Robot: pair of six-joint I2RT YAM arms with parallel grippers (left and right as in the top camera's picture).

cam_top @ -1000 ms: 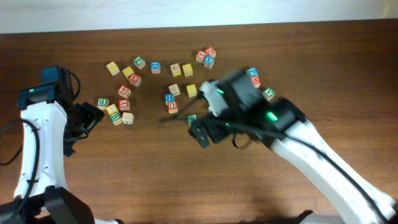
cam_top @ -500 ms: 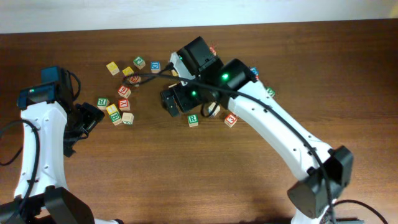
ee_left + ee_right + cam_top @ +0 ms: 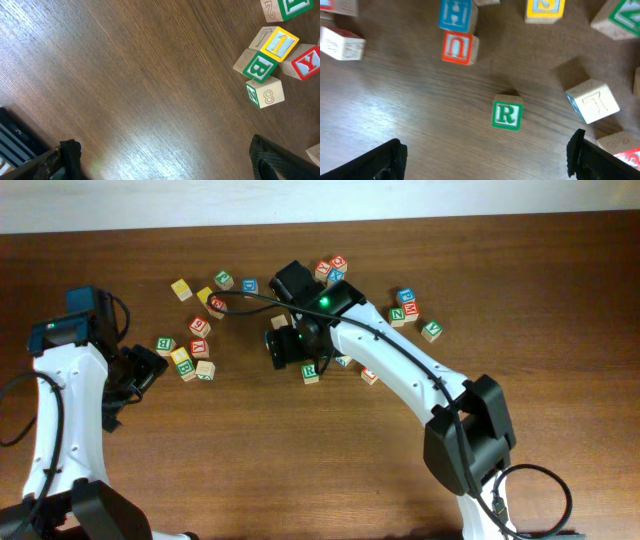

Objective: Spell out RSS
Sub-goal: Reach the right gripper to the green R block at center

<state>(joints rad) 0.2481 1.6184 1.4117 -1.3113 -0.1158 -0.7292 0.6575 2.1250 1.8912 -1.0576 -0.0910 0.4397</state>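
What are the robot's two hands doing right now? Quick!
Left hand: open, holding nothing.
Right hand: open, empty, over the green R block.

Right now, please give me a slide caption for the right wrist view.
Open right gripper hovers above the green R block on the wooden table.

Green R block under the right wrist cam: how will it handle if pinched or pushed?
The R block looks like rigid wood, so probably no crushing. Flat-faced cube lying flat: likely slides, won't roll. Small, so probably light.
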